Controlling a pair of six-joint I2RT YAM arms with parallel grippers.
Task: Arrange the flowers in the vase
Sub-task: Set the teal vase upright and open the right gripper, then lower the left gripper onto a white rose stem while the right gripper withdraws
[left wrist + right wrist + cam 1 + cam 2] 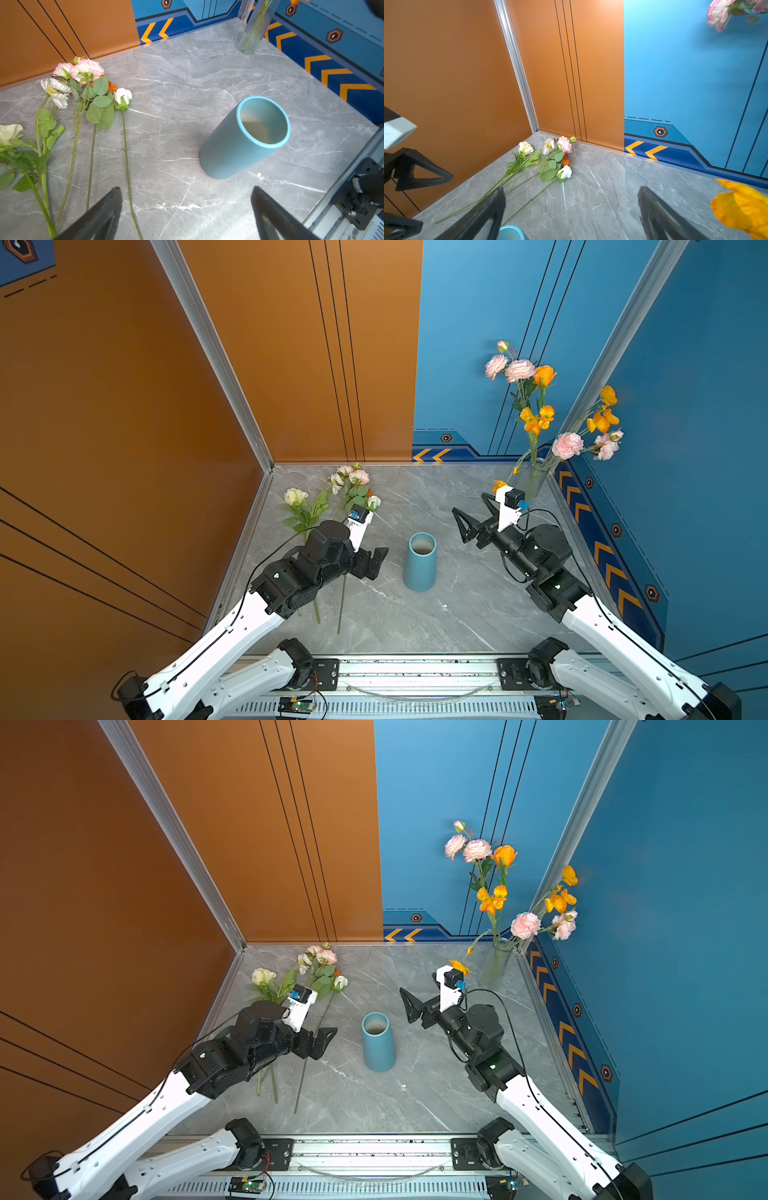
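Green stems first: the loose flowers (pixel 358 477) lie flat on the worktop (pixel 457 614), left of centre in both top views. Their cut ends point at the bottom of the frame and the blooms at the back corner. The left tool (pixel 376 563) hangs by those stems, jaws wide, holding nothing. The right tool (pixel 459 526), right of centre, is also wide and empty.

Between them the blue vase (pixel 419 568) stands upright with nothing in it.

If it were me, I'd close on one stem only, low down and clear of the leaves. They overlap, so two could come up together. Thin stems and heavy heads, so I'd expect some swinging.

The blooms are cream, white and pink, plus a bit of orange.

In the far right corner a glass vase (pixel 536 481) already holds pink and orange ones, splayed out wide. I honestly can't tell which vase is meant.
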